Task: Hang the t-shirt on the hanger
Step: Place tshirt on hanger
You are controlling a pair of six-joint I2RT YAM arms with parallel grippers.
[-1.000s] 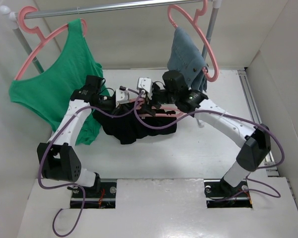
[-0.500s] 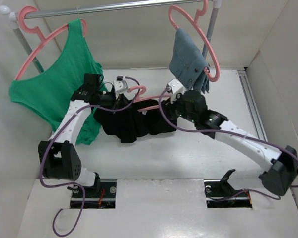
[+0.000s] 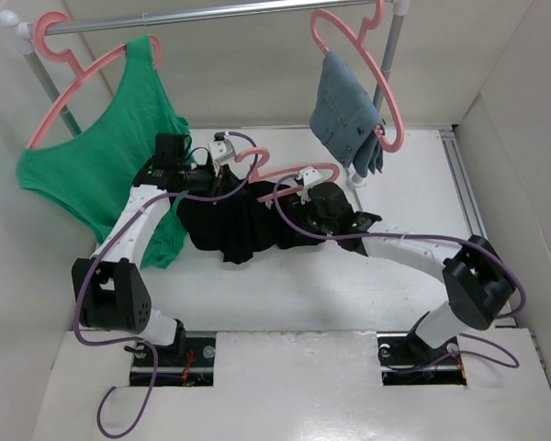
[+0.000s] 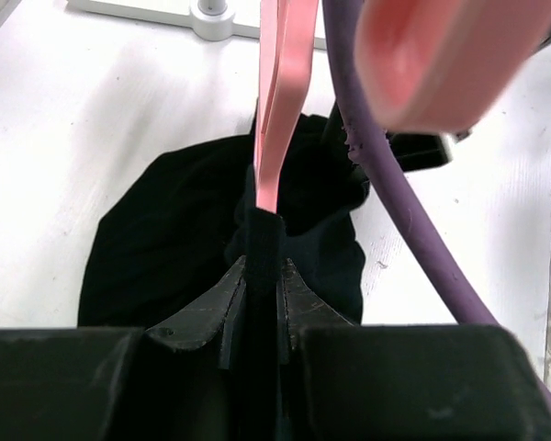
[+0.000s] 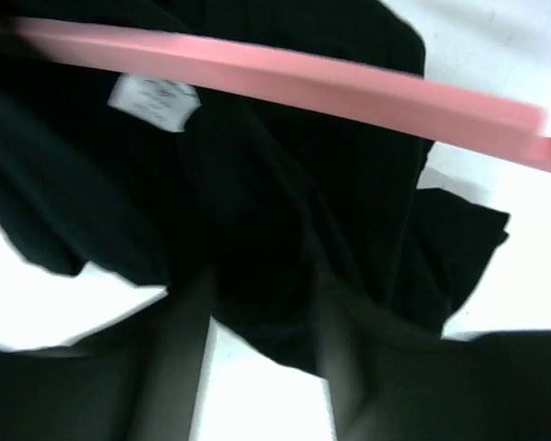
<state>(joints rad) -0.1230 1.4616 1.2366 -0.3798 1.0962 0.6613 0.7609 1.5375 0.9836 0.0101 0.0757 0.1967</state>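
The black t-shirt (image 3: 243, 225) lies bunched on the white table, with its white neck label (image 5: 156, 96) showing. The pink hanger (image 3: 294, 172) rests across its top, hook (image 3: 249, 159) toward the back; it also shows in the right wrist view (image 5: 349, 87). My left gripper (image 3: 216, 179) is shut on a band of the shirt's black cloth (image 4: 262, 239), and the hanger arm (image 4: 277, 129) comes out of that band. My right gripper (image 3: 301, 195) hangs open over the shirt's right part (image 5: 285, 230), its fingers (image 5: 179, 349) astride a dark fold.
A rail (image 3: 202, 14) at the back holds a green tank top (image 3: 110, 156) on a pink hanger at the left and a blue-grey denim garment (image 3: 344, 110) on another at the right. Purple cables (image 3: 275, 207) loop over the shirt. Walls stand on both sides.
My right gripper drew back to the right, then came down low over the shirt's right part, and its arm refolded. The hanger's hook end has risen clear of the cloth. The left gripper barely moved.
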